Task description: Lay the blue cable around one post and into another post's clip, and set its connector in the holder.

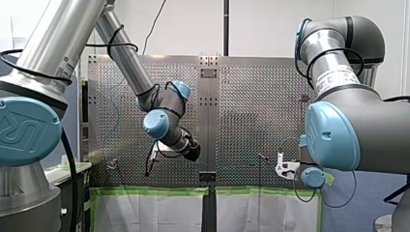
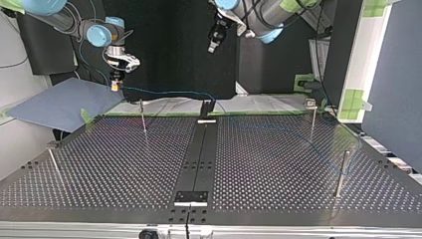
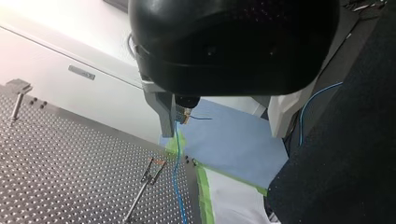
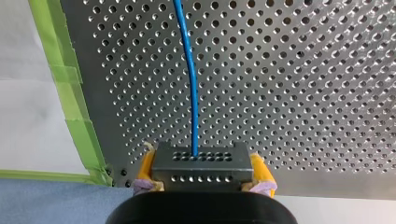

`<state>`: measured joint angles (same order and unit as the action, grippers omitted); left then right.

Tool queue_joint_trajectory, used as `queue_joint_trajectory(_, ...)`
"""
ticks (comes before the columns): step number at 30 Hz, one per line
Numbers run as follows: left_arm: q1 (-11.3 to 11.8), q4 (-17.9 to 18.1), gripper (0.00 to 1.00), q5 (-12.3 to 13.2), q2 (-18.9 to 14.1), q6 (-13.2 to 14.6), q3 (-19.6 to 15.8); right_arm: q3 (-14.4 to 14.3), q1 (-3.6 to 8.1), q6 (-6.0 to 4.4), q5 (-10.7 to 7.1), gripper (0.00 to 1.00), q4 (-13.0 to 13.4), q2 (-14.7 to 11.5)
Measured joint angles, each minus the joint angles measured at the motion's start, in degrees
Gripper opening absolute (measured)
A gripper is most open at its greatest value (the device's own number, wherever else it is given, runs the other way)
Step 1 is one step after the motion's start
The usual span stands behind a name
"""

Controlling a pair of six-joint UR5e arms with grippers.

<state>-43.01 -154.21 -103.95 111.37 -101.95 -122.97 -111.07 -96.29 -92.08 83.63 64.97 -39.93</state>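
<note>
In the right wrist view my right gripper (image 4: 201, 161) is shut, its yellow pads clamping a grey connector block (image 4: 201, 167) with rows of holes. The blue cable (image 4: 191, 84) leaves the block and runs straight ahead over the perforated plate. The top view shows this gripper (image 2: 116, 85) above the table's far left edge, with the cable (image 2: 169, 92) stretching right towards a black bracket (image 2: 206, 107). My left gripper (image 2: 214, 42) hangs open and holds nothing, high above the far middle of the table. From its wrist view the cable (image 3: 177, 182) hangs down beside a clip post (image 3: 144, 186).
Thin posts stand on the plate in the top view: far left (image 2: 143, 115), near left (image 2: 53, 163), far right (image 2: 312, 118) and near right (image 2: 342, 173). A black strip (image 2: 199, 154) runs down the middle. Green tape (image 4: 70, 88) edges the plate, and a blue sheet (image 2: 64, 102) lies beyond.
</note>
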Motion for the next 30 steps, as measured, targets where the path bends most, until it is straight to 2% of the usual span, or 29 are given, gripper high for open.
queue_joint_trajectory(5, -0.16, 2.33, 0.98, -1.51, 1.1, -0.94, 0.31, 0.01, -0.06, -0.13, -0.11, 0.0, 0.0, 0.0)
queue_joint_trajectory(15, 0.85, 7.07, 0.98, -1.77, 2.15, -3.75, 0.95, 0.01, -0.16, -0.46, -0.14, 0.0, -0.09, 0.0)
queue_joint_trajectory(23, -0.25, 11.56, 0.98, -0.17, 6.36, -7.38, 4.96, 0.02, -0.17, -0.79, -0.18, 0.0, -0.14, 0.01)
queue_joint_trajectory(30, -1.06, 15.09, 0.98, 0.06, 9.88, -9.71, 8.48, 0.01, -0.17, -0.83, -0.21, 0.0, -0.26, 0.02)
